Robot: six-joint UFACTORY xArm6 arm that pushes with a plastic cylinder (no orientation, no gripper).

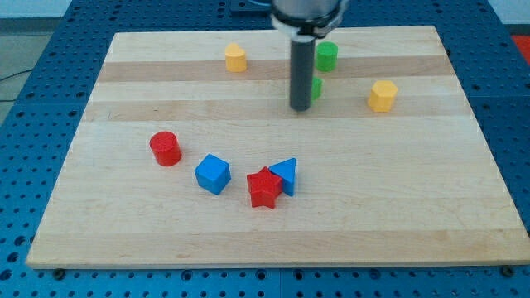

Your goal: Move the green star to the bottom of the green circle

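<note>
The green circle stands near the view's top, right of centre. The green star lies just below it, mostly hidden behind the dark rod, with only its right edge showing. My tip rests on the board at the green star's left side, touching or nearly touching it.
A yellow block sits at the top left of centre and a yellow hexagon at the right. A red cylinder, a blue cube, a red star and a blue triangle lie in the lower middle of the wooden board.
</note>
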